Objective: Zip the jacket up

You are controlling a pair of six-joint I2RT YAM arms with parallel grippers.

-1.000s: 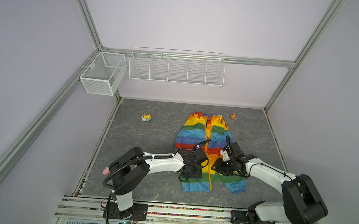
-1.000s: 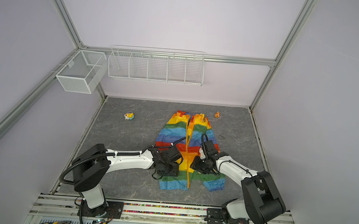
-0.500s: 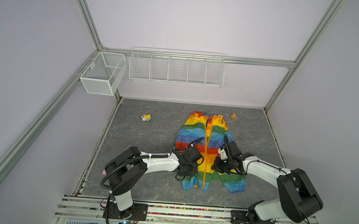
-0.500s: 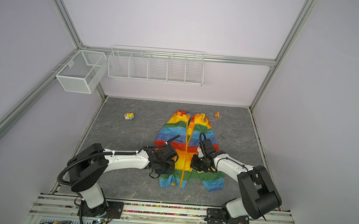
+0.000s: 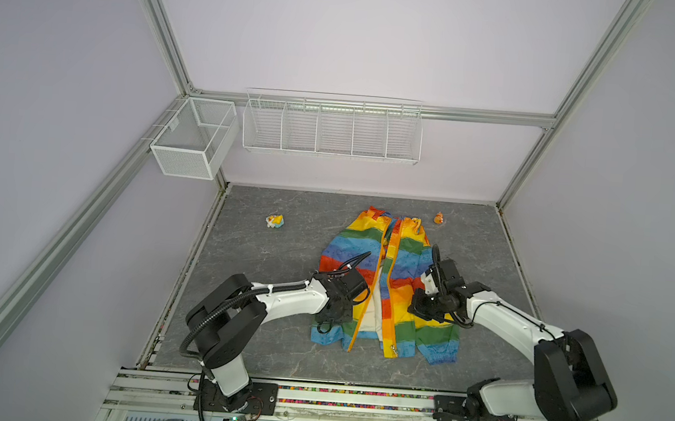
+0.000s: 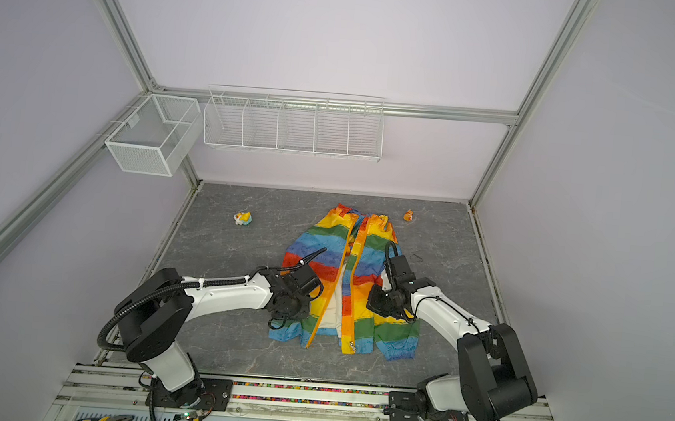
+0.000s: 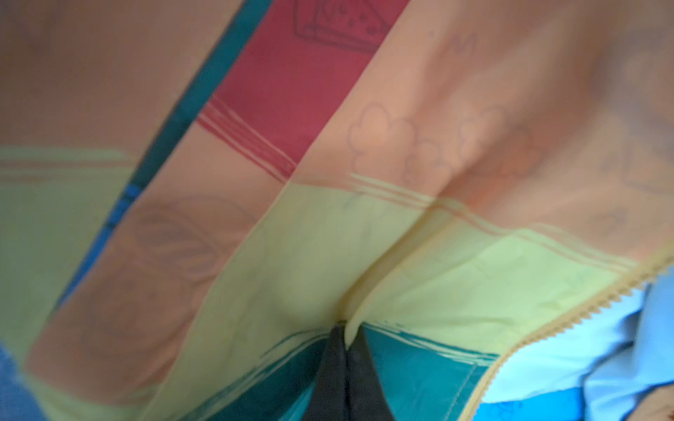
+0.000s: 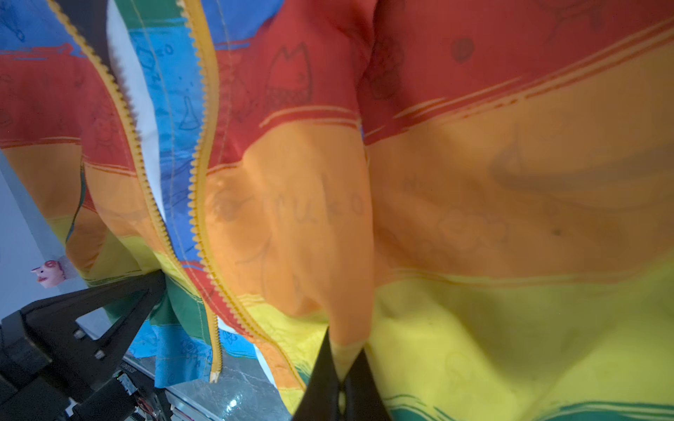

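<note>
“Jacket [image 5: 404, 263] – where is it?”

“Spread out on the grey floor [image 5: 281, 265], in the middle, with its neck end far from the arms. Well off to its left sits a little yellow toy [image 5: 274, 220].”

“What does the left gripper [image 7: 346, 331] do?”

“It is squeezed tight on a fold of the jacket's left half, where yellow meets green.”

“And the middle?”

“The zipper [image 8: 198, 182] is open. Its two toothy yellow edges stand apart near the bottom, and pale lining [image 5: 370, 314] shows between them.”

“And the right gripper [image 8: 343, 350]?”

“Pinched tight too, on a fold of the right half, where orange meets yellow. Near the neck end, on the right, sits a tiny orange toy [image 5: 438, 218]”
</note>
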